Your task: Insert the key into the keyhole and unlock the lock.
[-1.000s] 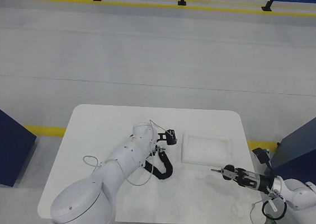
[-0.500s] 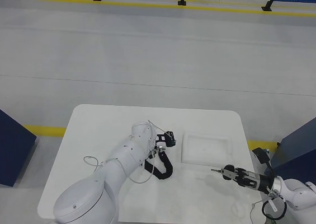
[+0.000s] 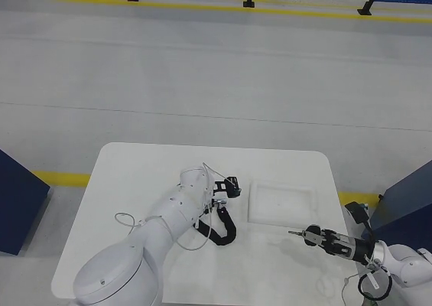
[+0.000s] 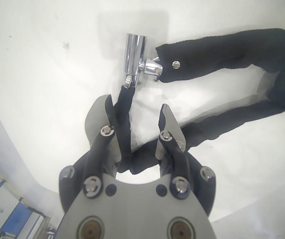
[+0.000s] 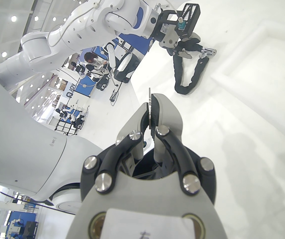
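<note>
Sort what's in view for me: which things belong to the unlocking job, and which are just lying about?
For the job:
- key, clamped in the right gripper
- chrome lock cylinder, lying on the table
- black sleeved chain joined to it, with the left gripper open astride one end

Lying about:
- shallow white tray, beside the lock
</note>
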